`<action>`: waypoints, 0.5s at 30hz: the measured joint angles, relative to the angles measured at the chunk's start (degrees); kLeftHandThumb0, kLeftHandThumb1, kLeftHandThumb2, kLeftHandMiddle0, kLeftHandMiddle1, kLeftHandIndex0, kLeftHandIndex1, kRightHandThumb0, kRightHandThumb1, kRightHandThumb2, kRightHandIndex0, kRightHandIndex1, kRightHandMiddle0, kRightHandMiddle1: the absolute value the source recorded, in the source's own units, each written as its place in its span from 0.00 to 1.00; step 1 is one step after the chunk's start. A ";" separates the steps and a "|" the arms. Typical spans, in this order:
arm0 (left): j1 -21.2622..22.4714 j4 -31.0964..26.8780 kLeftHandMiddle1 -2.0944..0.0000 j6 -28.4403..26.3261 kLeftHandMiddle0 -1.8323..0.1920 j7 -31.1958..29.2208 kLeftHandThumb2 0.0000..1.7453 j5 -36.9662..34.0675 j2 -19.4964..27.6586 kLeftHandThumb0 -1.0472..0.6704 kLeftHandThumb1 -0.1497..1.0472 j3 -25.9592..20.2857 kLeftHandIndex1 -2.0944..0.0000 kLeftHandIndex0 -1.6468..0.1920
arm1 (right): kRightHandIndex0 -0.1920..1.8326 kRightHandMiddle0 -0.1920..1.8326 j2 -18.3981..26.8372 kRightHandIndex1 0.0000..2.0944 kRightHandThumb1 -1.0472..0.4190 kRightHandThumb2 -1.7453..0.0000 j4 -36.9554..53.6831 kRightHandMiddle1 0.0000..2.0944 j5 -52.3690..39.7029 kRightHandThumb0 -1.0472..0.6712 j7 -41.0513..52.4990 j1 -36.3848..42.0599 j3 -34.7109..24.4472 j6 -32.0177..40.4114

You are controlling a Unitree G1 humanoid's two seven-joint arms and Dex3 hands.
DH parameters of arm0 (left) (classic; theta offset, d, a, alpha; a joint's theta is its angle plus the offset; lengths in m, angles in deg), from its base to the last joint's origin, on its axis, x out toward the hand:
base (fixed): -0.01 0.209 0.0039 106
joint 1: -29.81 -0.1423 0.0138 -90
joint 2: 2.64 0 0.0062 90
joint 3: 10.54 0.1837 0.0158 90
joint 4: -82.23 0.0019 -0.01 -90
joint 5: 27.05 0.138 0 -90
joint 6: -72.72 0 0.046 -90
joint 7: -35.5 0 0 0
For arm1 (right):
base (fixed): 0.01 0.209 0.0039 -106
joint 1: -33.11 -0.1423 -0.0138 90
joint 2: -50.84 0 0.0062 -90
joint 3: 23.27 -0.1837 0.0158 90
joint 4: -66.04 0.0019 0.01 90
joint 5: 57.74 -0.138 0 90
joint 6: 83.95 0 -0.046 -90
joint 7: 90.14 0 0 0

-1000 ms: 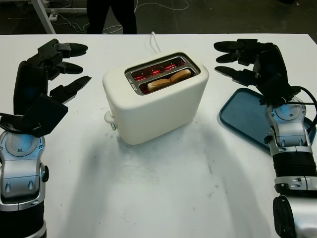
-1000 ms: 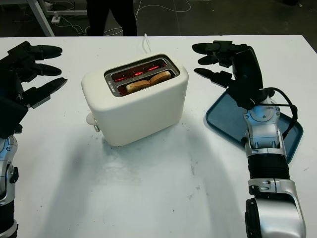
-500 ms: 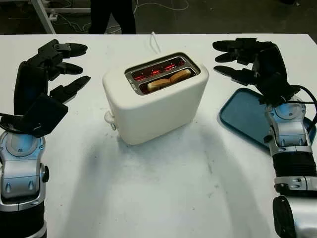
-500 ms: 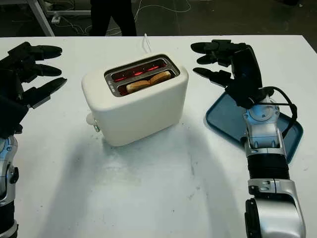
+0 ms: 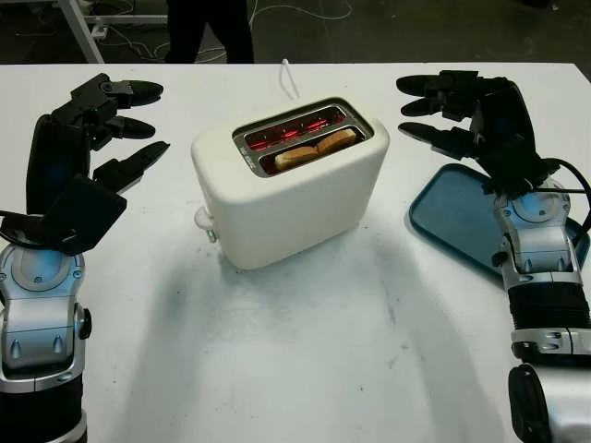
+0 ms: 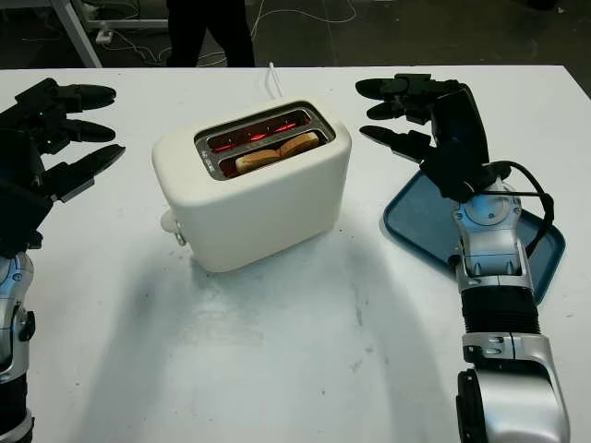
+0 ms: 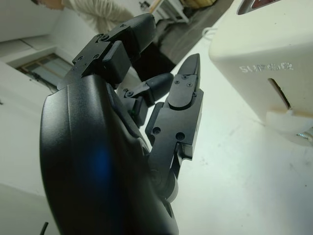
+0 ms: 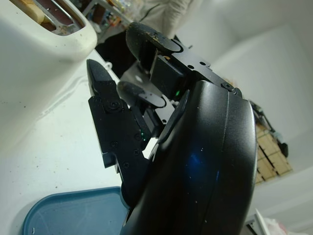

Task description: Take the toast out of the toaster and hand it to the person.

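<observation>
Rising from the near edge of the white worktop (image 5: 305, 351), both silver-and-black forearms come up on either side of the scene. Bare worktop between them, faintly scuffed and shadowed.

Left robot hand (image 5: 115, 120): raised above the worktop, left of the toaster and apart from it, open, holding nothing, fingertips pointing toward the appliance. In the left wrist view the toaster's cream end wall, with its slot and lever knob, lies just beyond the black fingers (image 7: 183, 98).

Blue tray (image 5: 457, 217): flat on the worktop to the right, partly covered by the right forearm.

Right robot hand (image 5: 452, 106): held up past the tray's far corner, right of the toaster, open, empty, fingertips aimed toward the toaster without touching it. A black cable loops at that wrist.

Toaster (image 5: 291, 185): cream, two slots, centre of the worktop, set at an angle. Lever knob (image 5: 203, 218) on its left end. Far slot glows red inside. Toast (image 5: 314, 148) sits in the near slot, browned top edge showing just at the slot's rim, not raised clear. Neither hand touches it.

White cord (image 5: 289, 78) runs from behind the toaster toward the far edge.

Beyond the worktop: dark floor with loose cables, a person's legs (image 5: 211, 28) in dark trousers standing at the far side, and a white frame leg (image 5: 78, 28) at far left.
</observation>
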 measured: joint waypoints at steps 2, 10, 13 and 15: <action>0.00 0.00 0.52 -0.01 0.68 0.00 0.02 -0.04 0.00 0.55 0.89 0.00 0.72 0.62 | 0.44 0.56 0.00 0.34 0.17 1.00 0.00 0.00 0.00 0.55 0.04 0.00 0.00 0.00; 0.00 0.14 0.52 0.19 0.67 0.00 0.02 0.00 0.00 0.56 0.89 0.00 0.72 0.61 | 0.44 0.56 0.00 0.35 0.17 1.00 0.00 0.00 -0.08 0.54 0.11 -0.01 0.00 -0.01; 0.00 0.14 0.52 0.19 0.67 0.00 0.02 0.01 0.00 0.56 0.89 0.01 0.72 0.61 | 0.44 0.56 0.00 0.35 0.17 1.00 0.16 0.00 -0.04 0.55 0.10 -0.01 0.01 0.39; 0.00 0.15 0.52 0.19 0.67 0.00 0.02 0.02 0.00 0.56 0.89 0.02 0.72 0.61 | 0.44 0.56 0.00 0.35 0.17 1.00 0.38 0.00 -0.01 0.55 0.08 -0.01 0.05 0.68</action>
